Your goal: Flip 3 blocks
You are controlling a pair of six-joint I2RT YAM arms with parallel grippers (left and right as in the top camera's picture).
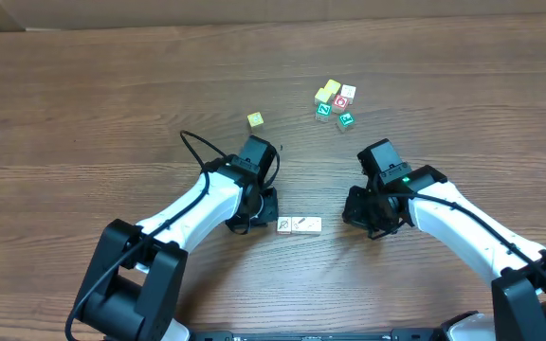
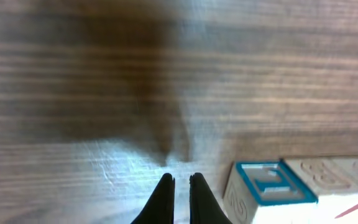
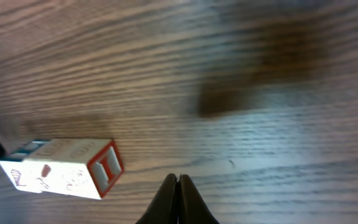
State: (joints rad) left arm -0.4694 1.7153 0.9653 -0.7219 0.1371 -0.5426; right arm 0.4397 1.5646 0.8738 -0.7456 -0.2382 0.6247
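Observation:
The blocks (image 1: pixel 300 224) lie in a short row on the wooden table, pale tops up with thin dark marks. My left gripper (image 1: pixel 261 218) is shut and empty just left of the row. In the left wrist view its fingertips (image 2: pixel 166 185) hover low over the table, and the nearest block (image 2: pixel 267 186) shows a blue-framed face to their right. My right gripper (image 1: pixel 364 218) is shut and empty a short way right of the row. The right wrist view has the blocks (image 3: pixel 61 168) at lower left, their end face red-framed, apart from the closed gripper (image 3: pixel 179 182).
A plain yellow cube (image 1: pixel 255 119) sits behind the left arm. A cluster of yellow, red and green letter cubes (image 1: pixel 335 102) lies further back, right of centre. Bare wood surrounds the row.

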